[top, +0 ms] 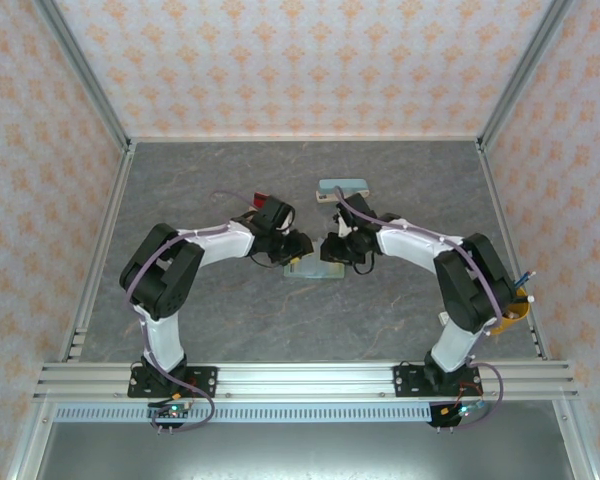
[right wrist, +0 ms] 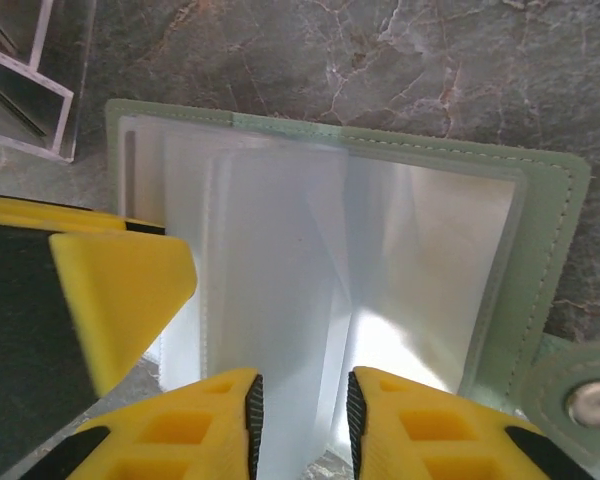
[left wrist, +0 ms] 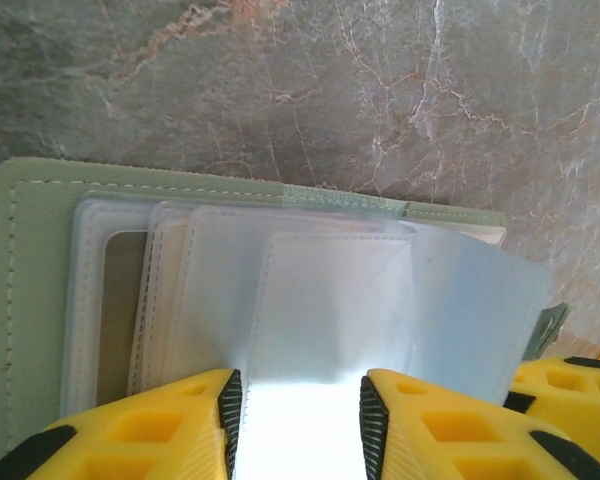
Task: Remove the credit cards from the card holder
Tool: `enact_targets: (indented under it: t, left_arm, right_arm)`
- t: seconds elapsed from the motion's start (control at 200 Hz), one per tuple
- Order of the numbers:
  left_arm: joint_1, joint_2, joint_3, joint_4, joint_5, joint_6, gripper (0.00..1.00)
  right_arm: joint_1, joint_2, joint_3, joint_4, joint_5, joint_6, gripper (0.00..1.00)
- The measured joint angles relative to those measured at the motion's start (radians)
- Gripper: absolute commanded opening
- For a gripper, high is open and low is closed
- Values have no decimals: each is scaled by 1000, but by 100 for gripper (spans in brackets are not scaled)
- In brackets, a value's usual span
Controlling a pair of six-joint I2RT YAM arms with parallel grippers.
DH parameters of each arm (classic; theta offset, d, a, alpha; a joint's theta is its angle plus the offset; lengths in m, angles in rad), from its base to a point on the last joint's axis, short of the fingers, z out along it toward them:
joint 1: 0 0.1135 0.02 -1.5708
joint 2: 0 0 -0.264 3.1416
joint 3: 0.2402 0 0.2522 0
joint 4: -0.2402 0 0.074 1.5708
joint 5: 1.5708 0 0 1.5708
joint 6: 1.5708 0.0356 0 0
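As seen from above: card holder (top: 315, 272) lying open mid-desk, between the tips of the two arms, both bent inward over it.
Desk (top: 230, 310): grey marbled surface; teal case (top: 342, 187) farther back, apart from the holder.
Holder up close: sage-green cover flat on the desk, a fan of clear plastic sleeves (left wrist: 310, 300) spread across it, snap tab (right wrist: 588, 400) at one corner.
Cards: tan card (left wrist: 120, 300), by the look of it, tucked in the outermost sleeve; other sleeves too glary to read.
Red piece (top: 261, 200): small, on the desk just behind the left wrist; possibly a card already out, too small to tell.
Left fingers (left wrist: 180, 425): yellow, parted to a moderate gap, straddling the near edge of a sleeve; no pinch visible.
Right fingers (right wrist: 205, 430): narrower gap, lifted sleeves rising into it; gripping or merely straddling, cannot tell.
Step in hand, as a judgement: parting the sleeves to reach a card.
Doing it well: pin the cover or sleeve stack with one side, pinch only the card's exposed edge with the other, pull slowly along the sleeve's opening.
Risk: slippery plastic; easy to catch sleeve instead of card, or to drag the whole holder.
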Motion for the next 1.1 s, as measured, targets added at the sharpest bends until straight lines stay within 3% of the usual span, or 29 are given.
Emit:
enact_targets:
  t: [0.265, 0.601, 1.101]
  left_arm:
    - [-18, 9, 16, 0, 18, 0, 42]
    - [-64, 77, 65, 68, 100, -16, 39]
    - [-100, 126, 127, 82, 111, -15, 34]
  right_arm:
    - [0, -91, -41, 6, 50, 1, 32]
    - [-2, -269, -129, 16, 207, 32, 31]
    - [-19, -315, -196, 61, 260, 95, 30]
